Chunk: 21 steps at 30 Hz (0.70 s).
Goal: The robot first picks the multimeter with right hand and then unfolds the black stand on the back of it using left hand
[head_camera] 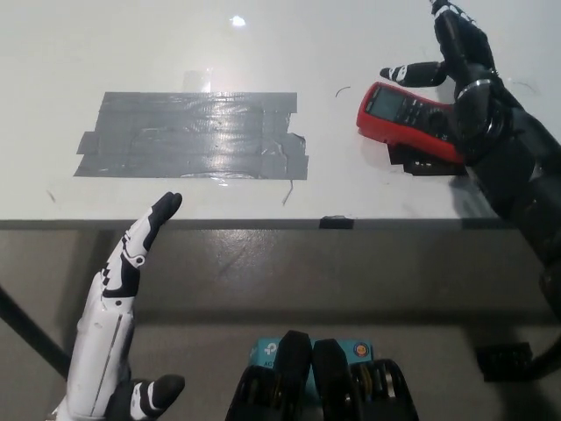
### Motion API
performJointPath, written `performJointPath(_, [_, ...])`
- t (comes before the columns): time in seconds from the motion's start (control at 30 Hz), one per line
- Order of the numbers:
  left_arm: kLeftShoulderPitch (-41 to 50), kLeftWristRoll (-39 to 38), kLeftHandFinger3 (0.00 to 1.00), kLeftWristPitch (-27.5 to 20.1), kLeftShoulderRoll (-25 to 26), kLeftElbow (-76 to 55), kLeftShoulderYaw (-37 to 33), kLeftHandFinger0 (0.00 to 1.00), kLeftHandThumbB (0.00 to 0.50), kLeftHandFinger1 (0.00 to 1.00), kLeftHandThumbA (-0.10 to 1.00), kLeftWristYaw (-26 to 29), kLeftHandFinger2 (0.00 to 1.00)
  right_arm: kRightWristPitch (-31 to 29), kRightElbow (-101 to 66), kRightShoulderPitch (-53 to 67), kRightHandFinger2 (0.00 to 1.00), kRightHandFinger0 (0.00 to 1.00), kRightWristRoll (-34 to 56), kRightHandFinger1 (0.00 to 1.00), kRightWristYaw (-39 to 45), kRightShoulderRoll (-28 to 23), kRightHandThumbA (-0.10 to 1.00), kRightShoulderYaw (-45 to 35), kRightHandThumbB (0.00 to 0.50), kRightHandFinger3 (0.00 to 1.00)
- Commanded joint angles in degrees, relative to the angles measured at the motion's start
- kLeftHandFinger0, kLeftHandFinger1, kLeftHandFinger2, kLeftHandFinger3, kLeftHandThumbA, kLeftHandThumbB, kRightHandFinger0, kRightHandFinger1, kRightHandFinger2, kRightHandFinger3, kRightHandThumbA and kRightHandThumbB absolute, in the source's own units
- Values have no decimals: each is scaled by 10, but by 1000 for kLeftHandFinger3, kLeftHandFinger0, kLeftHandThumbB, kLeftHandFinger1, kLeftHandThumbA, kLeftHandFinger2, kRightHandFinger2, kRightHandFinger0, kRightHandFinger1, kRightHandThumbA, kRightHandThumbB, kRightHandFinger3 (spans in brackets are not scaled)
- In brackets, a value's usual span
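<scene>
One red multimeter (405, 110) lay free of right hand (465, 74) fingers near the glossy table (351, 35) edge; left hand (118, 298) fingers apart.

Bright, even overhead light falls on the white worktop (351, 35), leaving one small glare spot near the top edge. The grey tape patch (193, 136) shines with soft reflections. Focus is mostly sharp and shadows are faint.

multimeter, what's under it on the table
A black patch on the white table shows below the multimeter, partly covered. The right hand hides its far end.
</scene>
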Motion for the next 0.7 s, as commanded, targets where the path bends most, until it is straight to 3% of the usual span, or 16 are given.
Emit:
performJointPath(0.0, [0, -5, 1000, -23, -4, -8, 4, 1000, 311, 1000, 1000, 15, 1000, 1, -43, -26, 1000, 1000, -16, 1000, 42, -22, 968, -23, 401, 1000])
performJointPath(0.1, [-1, -1, 1000, -27, -4, -6, 5, 1000, 308, 1000, 1000, 16, 1000, 9, -113, -12, 1000, 1000, -15, 1000, 52, -38, 989, -45, 366, 1000])
performJointPath(0.17, [-1, -1, 1000, -24, -4, -6, 5, 1000, 309, 1000, 1000, 14, 1000, 33, -208, 11, 1000, 1000, -2, 1000, 69, -53, 1000, -75, 392, 1000])
performJointPath(0.2, [-1, -1, 1000, -21, -4, -7, 5, 1000, 310, 1000, 1000, 13, 1000, 40, -239, 18, 1000, 1000, -1, 1000, 71, -58, 1000, -83, 478, 1000])
performJointPath(0.23, [-9, -4, 1000, -19, -2, -3, 6, 1000, 313, 1000, 1000, 12, 1000, 53, -339, 41, 1000, 1000, 12, 1000, 75, -70, 1000, -109, 398, 1000])
performJointPath(0.3, [-20, 1, 1000, -14, -1, 0, 9, 1000, 321, 1000, 1000, 12, 1000, 64, -461, 69, 1000, 1000, 21, 1000, 89, -85, 1000, -133, 425, 1000])
performJointPath(0.53, [-66, -37, 1000, 33, 5, 42, 8, 1000, 333, 1000, 1000, -3, 1000, 157, -918, 203, 1000, 1000, 69, 1000, 129, -123, 1000, -200, 352, 1000])
performJointPath(0.63, [-79, -49, 1000, 65, 9, 71, 11, 1000, 357, 1000, 1000, -14, 1000, 170, -1055, 277, 1000, 1000, 101, 1000, 124, -131, 1000, -220, 344, 1000])
performJointPath(0.67, [-86, -53, 1000, 73, 18, 93, 13, 1000, 344, 1000, 1000, -20, 1000, 172, -1105, 319, 1000, 1000, 118, 1000, 112, -128, 1000, -228, 329, 1000])
